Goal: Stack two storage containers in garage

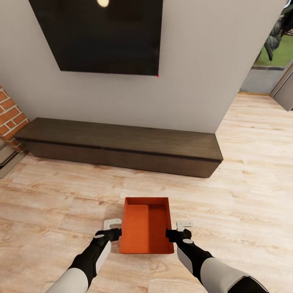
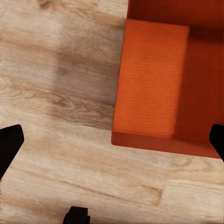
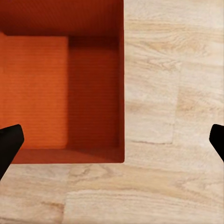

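A: Where's the container point(image 1: 146, 224)?
B: On the plank floor point(image 1: 61, 191), 6 o'clock of the bench point(image 1: 122, 146), long axis pointing at it.
A: Arms?
B: Left gripper point(image 1: 113, 230) at its 9, right gripper point(image 1: 178, 230) at 3, equally near, both with fingers apart, straddling each side wall

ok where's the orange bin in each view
Head view: the orange bin sits low and centre on the wood floor, between the left gripper and right gripper.
Left wrist view: bin at upper right.
Right wrist view: bin at upper left.
Shared landmark: the light plank floor around it.
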You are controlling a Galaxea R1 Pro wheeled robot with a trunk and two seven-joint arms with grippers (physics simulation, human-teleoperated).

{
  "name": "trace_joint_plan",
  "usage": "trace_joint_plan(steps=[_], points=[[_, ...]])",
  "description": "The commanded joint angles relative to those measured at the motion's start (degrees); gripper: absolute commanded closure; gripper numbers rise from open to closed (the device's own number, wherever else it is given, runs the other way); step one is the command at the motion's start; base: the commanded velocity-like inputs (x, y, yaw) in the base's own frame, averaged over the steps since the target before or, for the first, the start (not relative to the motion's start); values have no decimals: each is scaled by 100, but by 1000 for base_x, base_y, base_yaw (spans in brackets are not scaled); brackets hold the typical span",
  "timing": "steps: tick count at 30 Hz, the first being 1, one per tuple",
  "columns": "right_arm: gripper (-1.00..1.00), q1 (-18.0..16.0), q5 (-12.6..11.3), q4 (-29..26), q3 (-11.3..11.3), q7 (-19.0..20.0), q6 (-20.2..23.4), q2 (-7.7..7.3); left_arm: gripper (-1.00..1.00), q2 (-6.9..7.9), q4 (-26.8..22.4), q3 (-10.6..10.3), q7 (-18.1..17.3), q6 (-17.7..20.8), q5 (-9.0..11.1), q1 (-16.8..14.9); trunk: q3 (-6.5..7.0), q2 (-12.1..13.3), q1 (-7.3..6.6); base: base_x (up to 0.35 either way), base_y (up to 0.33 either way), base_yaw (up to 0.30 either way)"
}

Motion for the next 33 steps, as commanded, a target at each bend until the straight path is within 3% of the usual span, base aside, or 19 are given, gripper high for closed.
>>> trace_joint_plan(steps=[1, 14, 16, 18, 20, 33], points=[[-100, -4, -58, 5, 49, -23, -23, 1, -100, 0, -15, 10, 15, 29, 32, 0, -23, -45, 23, 0, 0, 0], [-100, -6, 132, -4, 58, -16, -31, 6, -100, 13, -25, -30, 9, 30, 10, 2, -256, -567, 309, 0, 0, 0], [-100, -6, 136, -4, 58, -15, -26, 6, -100, 1, -22, -135, 13, 30, -60, 0, -292, -647, 352, 0, 0, 0], [-100, -4, 138, -4, 58, -15, -28, 6, -100, -5, -8, -385, 20, 30, -180, 1, -328, -727, 396, 0, 0, 0], [-100, -4, 143, -4, 58, -14, -30, 4, -100, -9, -1, -444, 21, 30, -204, 1, -364, -807, 440, 0, 0, 0], [-100, -4, 130, 11, 53, 151, -431, -9, -100, -90, 23, -514, 22, 30, -229, 3, -597, -1329, 726, 0, 0, 0]])
